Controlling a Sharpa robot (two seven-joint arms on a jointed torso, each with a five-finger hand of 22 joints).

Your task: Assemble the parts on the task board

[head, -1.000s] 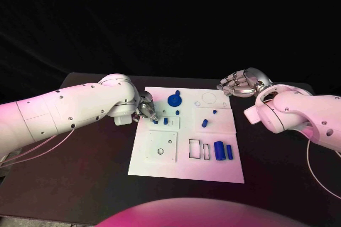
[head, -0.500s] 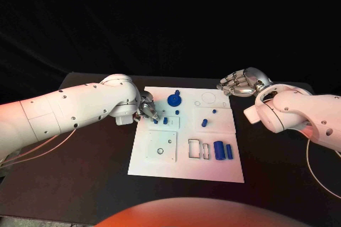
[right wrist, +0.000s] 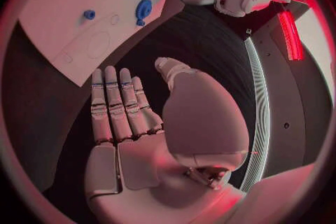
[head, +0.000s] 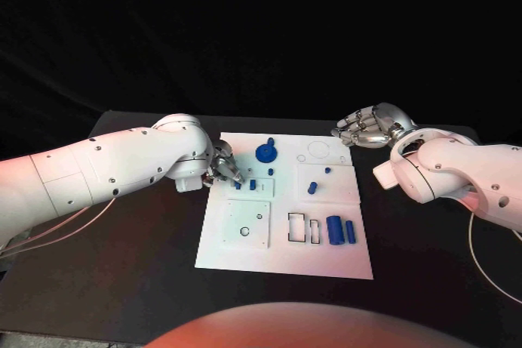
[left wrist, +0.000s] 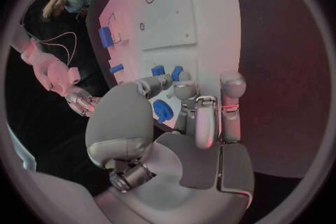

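Left hand (head: 224, 169), centre-left of head view, at the task board's (head: 285, 254) left edge, fingertips closed narrow around a small blue peg (left wrist: 175, 73); its neighbour peg (head: 253, 186) stands just right, upright. Right hand (head: 368, 127), upper right, hovers off the board over the bench (head: 130, 287), fingers apart, empty. Left is nearer.

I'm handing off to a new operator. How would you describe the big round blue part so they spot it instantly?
Start at the white task board in the middle of the black table, then go to its far edge. The round blue part sits there left of centre, just beyond the left hand. It is disc-shaped and the widest blue piece.
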